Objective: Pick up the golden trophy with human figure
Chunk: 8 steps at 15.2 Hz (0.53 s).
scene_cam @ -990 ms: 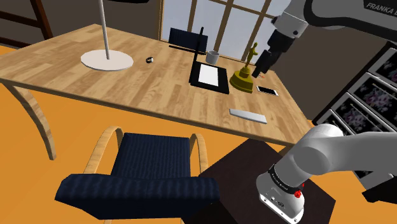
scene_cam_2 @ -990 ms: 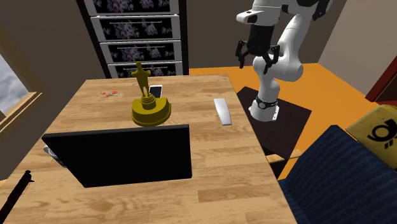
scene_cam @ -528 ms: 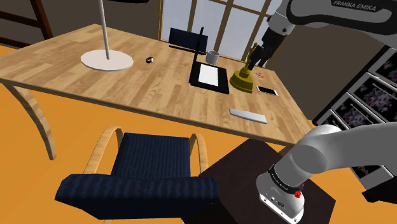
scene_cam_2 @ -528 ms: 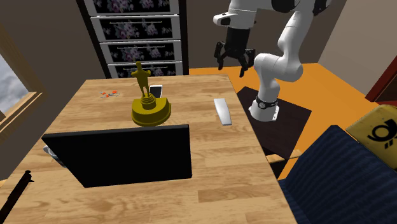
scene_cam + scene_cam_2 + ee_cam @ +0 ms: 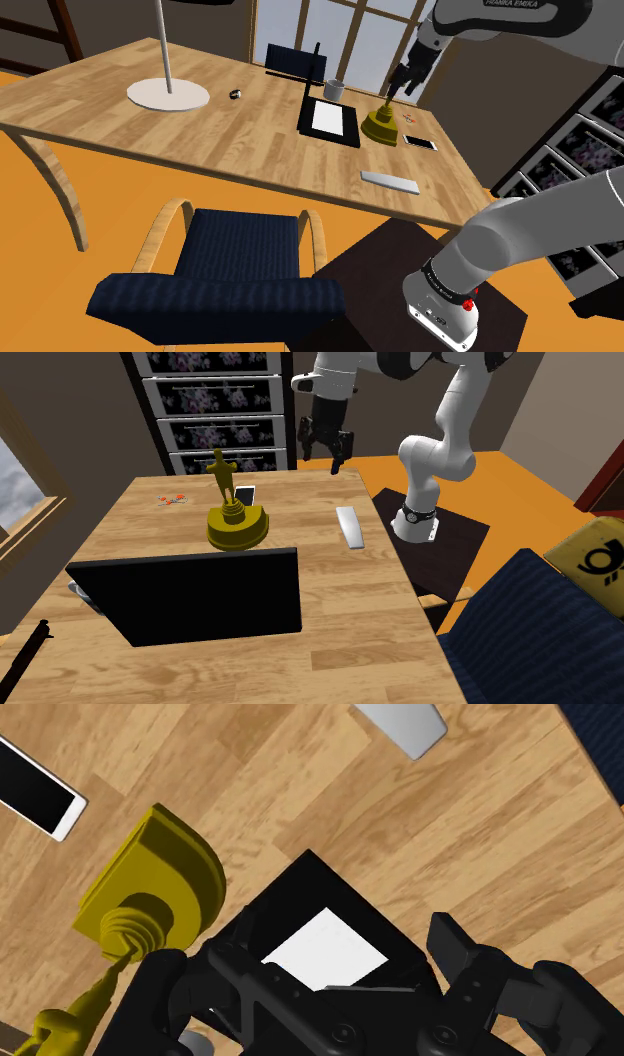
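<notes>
The golden trophy stands upright on the wooden table, a human figure on a round stepped base. My gripper hangs open and empty above the table, higher than the figure's head and off to the second exterior view's right of it. From the shoulder camera the gripper covers the figure, and the trophy's base shows below it. The wrist camera has the trophy beside one finger, outside the gripper, and a black pad with a white panel beyond the fingers.
A white-edged phone lies just behind the trophy, and a grey flat bar nearer the table's edge. An upright black screen, a small cup and a lamp base also stand on the table. A blue chair sits in front.
The gripper has travelled from beside the table to over it, leftward in both exterior views and closer to the trophy. Its fingers stayed open. The trophy has not moved.
</notes>
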Available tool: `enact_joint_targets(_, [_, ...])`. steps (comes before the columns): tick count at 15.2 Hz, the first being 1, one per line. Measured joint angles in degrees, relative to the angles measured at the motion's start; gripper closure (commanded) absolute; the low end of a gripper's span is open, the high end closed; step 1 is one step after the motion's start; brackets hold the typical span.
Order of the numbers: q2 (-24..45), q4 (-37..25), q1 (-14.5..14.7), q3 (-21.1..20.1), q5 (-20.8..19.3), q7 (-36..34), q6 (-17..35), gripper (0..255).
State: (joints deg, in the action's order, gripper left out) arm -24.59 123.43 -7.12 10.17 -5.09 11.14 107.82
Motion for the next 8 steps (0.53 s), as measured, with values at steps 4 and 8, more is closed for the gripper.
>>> enact_joint_targets(4, [6.43,-5.26,-1.18,2.06,-0.32,0.48,2.36,0])
enact_joint_targets(8, [13.6,-12.14,-2.46,4.5,0.22,1.74,3.83,0])
